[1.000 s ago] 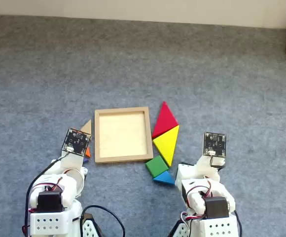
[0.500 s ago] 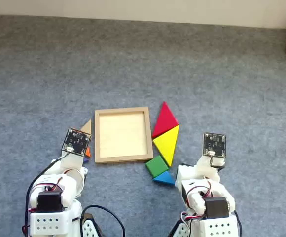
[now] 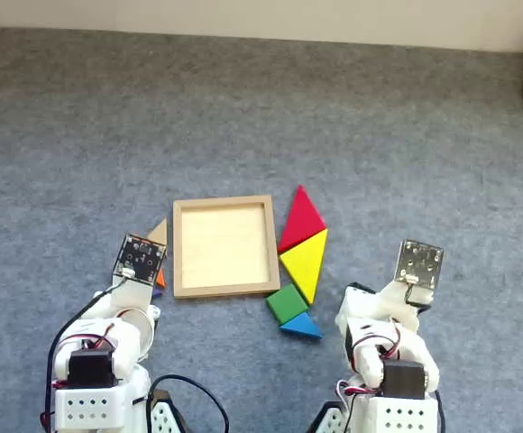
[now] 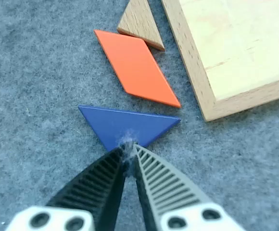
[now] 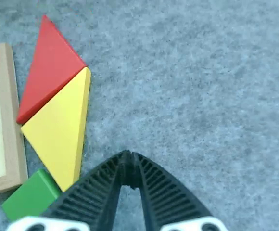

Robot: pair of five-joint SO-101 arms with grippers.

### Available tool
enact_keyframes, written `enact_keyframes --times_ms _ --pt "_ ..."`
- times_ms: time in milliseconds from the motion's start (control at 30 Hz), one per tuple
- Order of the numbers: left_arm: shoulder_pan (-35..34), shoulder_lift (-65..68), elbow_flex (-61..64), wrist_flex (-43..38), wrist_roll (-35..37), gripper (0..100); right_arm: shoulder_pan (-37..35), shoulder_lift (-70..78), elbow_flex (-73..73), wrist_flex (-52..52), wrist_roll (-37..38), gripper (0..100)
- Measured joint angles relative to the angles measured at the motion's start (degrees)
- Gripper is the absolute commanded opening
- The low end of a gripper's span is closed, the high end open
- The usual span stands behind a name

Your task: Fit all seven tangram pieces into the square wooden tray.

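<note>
- The square wooden tray [image 3: 224,290] is lying flat on the grey felt surface [image 3: 379,135], just ahead of my two arms and between them.
- All seven tangram pieces are lying outside the tray on the felt.
- Along the tray's right side, a large red triangle [image 3: 299,219] and a large yellow triangle [image 3: 305,262] are sitting edge to edge. The red one is farther from me, just beside the rim.
- A green square [image 3: 287,303] is sitting by the tray's near right corner, with a small light blue triangle [image 3: 301,325] touching it on the side nearest me.
- Along the tray's left side, a small natural wood triangle [image 4: 139,21] is lying close to the rim. An orange parallelogram [image 4: 137,68] is lying just beside it, and a dark blue triangle [image 4: 127,126] is lying nearest me.
- My left fingers [image 4: 128,146] are pressing together, holding nothing, with their tips sitting at the near point of the dark blue triangle.
- My right fingers [image 5: 129,159] are also pressing together, holding nothing. They are hanging over bare felt, to the right of the yellow triangle and the green square.
</note>
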Motion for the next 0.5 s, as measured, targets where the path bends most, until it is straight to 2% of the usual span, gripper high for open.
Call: enact_keyframes --times_ms 267,500 --pt "0.0 0.0 0.0 0.0 0.0 1 0.4 -0.1 -8.3 -3.0 11.3 0.4" --pt "0.0 0.0 0.0 0.0 0.0 1 0.4 -0.2 -22.7 2.7 13.0 0.4"
